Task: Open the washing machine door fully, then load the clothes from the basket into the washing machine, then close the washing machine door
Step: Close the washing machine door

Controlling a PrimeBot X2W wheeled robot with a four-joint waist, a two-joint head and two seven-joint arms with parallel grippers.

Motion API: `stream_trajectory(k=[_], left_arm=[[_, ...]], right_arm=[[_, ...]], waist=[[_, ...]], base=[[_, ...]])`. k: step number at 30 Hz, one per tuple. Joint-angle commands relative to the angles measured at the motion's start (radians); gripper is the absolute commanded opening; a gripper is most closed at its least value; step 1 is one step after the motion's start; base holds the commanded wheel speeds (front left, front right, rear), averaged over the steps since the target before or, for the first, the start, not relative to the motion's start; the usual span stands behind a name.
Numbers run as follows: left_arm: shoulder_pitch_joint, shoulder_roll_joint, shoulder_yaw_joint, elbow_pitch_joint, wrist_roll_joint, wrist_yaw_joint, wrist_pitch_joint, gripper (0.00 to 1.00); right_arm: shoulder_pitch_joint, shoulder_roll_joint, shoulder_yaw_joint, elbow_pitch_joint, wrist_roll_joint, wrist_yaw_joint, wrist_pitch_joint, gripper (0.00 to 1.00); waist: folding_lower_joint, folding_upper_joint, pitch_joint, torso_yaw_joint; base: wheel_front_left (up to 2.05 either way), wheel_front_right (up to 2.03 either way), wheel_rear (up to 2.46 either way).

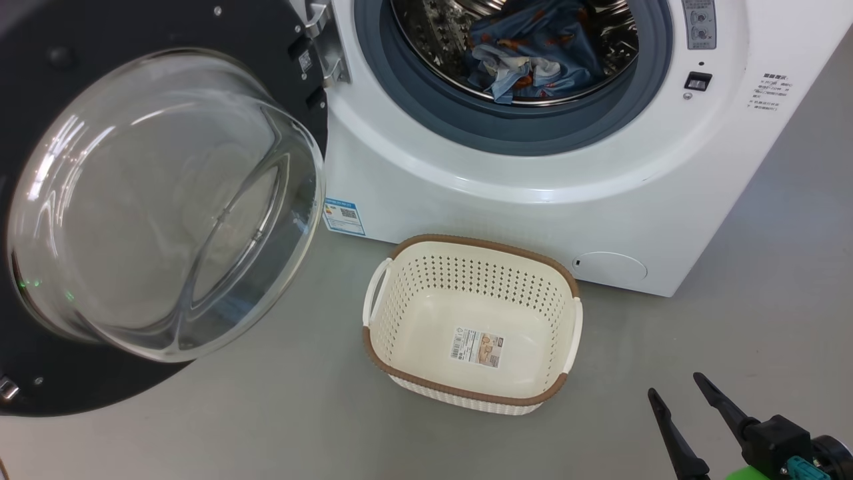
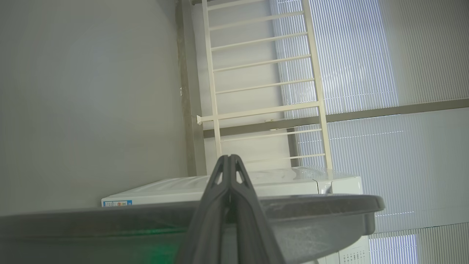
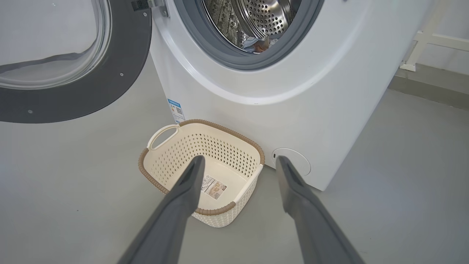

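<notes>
The clothes (image 1: 533, 53) are in. Blue printed fabric lies heaped at the bottom of the steel drum of the washing machine (image 1: 533, 200), and the basket (image 1: 466, 280) sits bare on the floor (image 1: 766, 300), just in front of the washer's lower front edge, with only its label sticker inside. So loading looks done, and by my reading the step in hand is the last one: shutting up. The washing machine door (image 1: 166, 207) hangs swung wide on its hinge (image 1: 326, 47) at the machine's left side, glass bowl facing us. The left gripper (image 2: 229, 157) has its fingers pressed flat together and holds nothing; they rise past a grey curved edge that I take for the door's outer side, though whether they touch it I cannot tell. The right gripper (image 1: 675, 385) hovers low near the basket's right corner, jaws spread wide and empty. The next move calls for a push on that door's outer face, sweeping it round the hinge until the latch meets the front panel.
</notes>
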Motion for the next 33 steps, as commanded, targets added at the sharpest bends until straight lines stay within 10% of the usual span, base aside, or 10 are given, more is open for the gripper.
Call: stream_trajectory(k=[1,33], left_arm=[[-0.001,0.015,-0.004,-0.024,0.015,-0.003,0.006,0.00],[-0.002,-0.007,-0.024,-0.065,-0.030,-0.003,0.146,0.00]], right_arm=[[-0.025,-0.021,0.017,-0.024,-0.004,0.002,-0.005,1.00],[-0.025,-0.011,0.008,-0.024,-0.008,0.002,-0.005,1.00]], waist=[[0.0000,0.0000,0.002,-0.001],[0.0000,0.0000,0.012,-0.003]], base=[[0.00,0.00,0.00],[0.00,0.00,0.00]])
